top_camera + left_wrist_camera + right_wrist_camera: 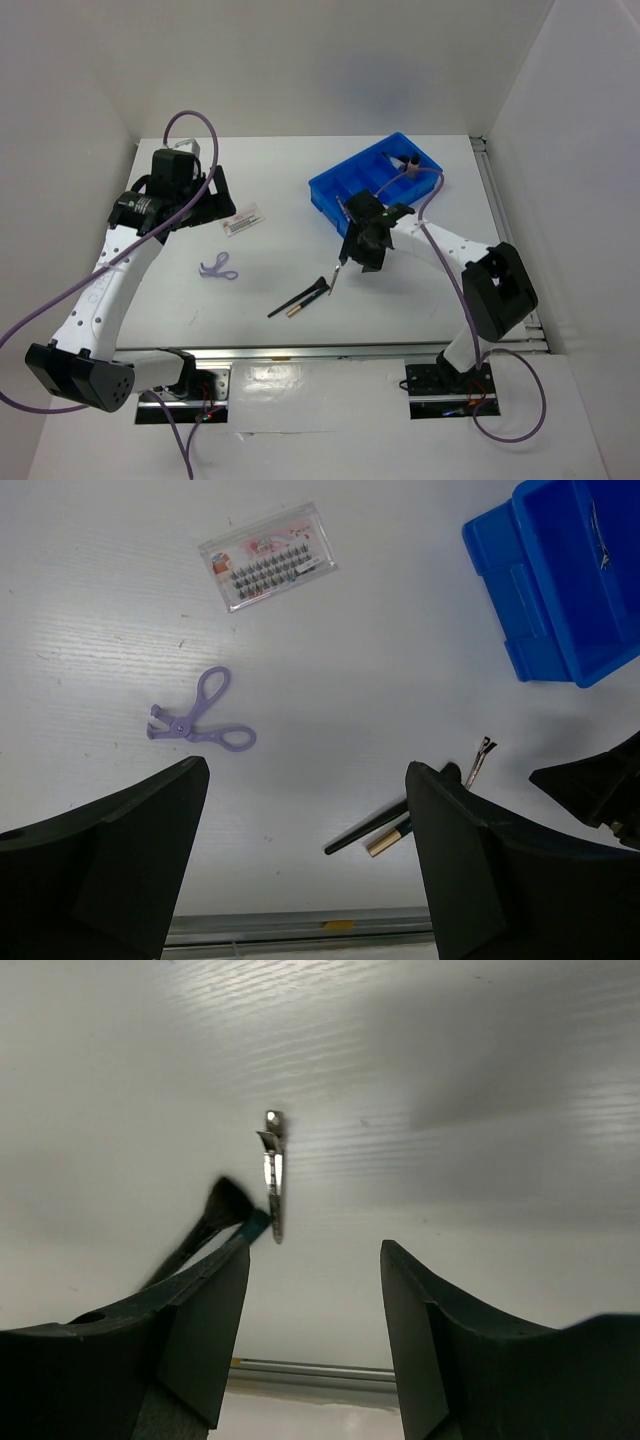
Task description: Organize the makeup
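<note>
We line up on the silver metal tool [274,1175].
Our right hand [315,1260] hovers released, the tool outside its fingers [200,1310]; next we centre and clench.

Blue tray [530,600] cut off by top and right edges in the left wrist view; contents [405,165] from overhead too small to name. Black brushes [365,837] partly hidden behind a finger [450,820] of the left gripper [307,780]. On the right wrist view, brush tip [225,1205] blurred, handle lost behind a finger [200,1300] of the right gripper [312,1260]. Card [243,220] print unreadable from above.
</note>
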Tool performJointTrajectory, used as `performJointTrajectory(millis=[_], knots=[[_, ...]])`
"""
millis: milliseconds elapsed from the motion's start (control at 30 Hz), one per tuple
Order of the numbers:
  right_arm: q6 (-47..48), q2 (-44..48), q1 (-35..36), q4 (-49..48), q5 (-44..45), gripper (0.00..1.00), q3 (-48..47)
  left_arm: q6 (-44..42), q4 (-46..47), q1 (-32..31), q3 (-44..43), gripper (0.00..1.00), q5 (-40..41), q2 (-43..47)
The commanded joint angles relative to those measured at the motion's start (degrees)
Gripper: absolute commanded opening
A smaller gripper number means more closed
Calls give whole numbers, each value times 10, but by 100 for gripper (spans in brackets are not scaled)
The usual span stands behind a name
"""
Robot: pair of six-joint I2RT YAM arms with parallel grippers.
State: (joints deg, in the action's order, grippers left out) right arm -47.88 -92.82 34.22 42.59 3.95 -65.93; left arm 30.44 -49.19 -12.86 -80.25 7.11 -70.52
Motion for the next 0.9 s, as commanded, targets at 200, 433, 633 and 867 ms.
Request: performJointTrajectory(millis=[200, 433, 633, 867], knots=[[-52, -75, 32, -88, 4, 63, -32, 5, 16, 3, -1, 94, -2, 11], [-52, -130, 45, -83, 49, 58, -64, 5, 10, 3, 6, 94, 4, 17], [-58, -170, 70, -65, 88, 48, -89, -5, 10, 3, 6, 94, 4, 17], [-71, -201, 96, -15, 137, 34, -125, -6, 10, 3, 6, 94, 4, 17]])
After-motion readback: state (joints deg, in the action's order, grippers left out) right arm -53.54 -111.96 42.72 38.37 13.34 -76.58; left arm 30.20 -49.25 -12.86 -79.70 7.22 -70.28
